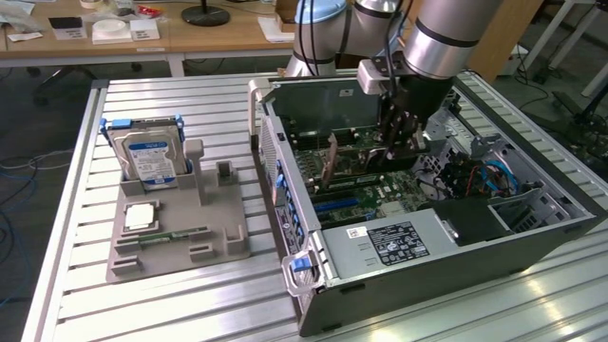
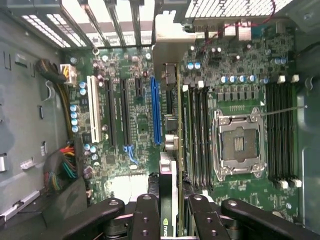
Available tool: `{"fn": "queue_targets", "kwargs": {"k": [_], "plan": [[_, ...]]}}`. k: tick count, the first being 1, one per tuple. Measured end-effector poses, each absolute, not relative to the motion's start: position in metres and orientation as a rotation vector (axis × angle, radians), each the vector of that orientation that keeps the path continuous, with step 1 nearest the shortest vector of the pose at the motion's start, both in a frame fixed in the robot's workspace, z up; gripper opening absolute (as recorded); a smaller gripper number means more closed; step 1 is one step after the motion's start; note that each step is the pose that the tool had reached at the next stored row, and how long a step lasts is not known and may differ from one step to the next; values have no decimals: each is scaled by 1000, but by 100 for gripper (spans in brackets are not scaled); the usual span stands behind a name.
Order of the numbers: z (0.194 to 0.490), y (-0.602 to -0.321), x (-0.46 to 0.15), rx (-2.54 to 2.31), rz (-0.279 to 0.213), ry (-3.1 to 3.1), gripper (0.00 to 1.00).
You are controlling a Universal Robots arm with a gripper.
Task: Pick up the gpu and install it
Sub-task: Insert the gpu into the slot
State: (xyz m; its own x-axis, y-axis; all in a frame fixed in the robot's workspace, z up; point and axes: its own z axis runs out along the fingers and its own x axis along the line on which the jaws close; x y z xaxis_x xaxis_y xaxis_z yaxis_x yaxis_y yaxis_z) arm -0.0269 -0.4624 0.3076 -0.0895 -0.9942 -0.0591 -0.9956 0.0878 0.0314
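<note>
The arm drops steeply into the open computer case, which lies on its side on the slatted table. Its gripper points straight down at the motherboard. The jaws are drawn partway in and clamped on the gpu, which stands on edge just beside the blue slot (whether it is seated I cannot tell). The silver box's white sticker is too small to read. The card's edge shows a green logo with letters starting "nv".
</note>
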Motion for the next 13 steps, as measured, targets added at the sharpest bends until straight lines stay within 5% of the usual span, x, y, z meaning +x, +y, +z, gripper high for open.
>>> {"fn": "queue_targets", "kwargs": {"k": [13], "plan": [[307, -462, -25, -2138, 128, 2298, 27]]}}
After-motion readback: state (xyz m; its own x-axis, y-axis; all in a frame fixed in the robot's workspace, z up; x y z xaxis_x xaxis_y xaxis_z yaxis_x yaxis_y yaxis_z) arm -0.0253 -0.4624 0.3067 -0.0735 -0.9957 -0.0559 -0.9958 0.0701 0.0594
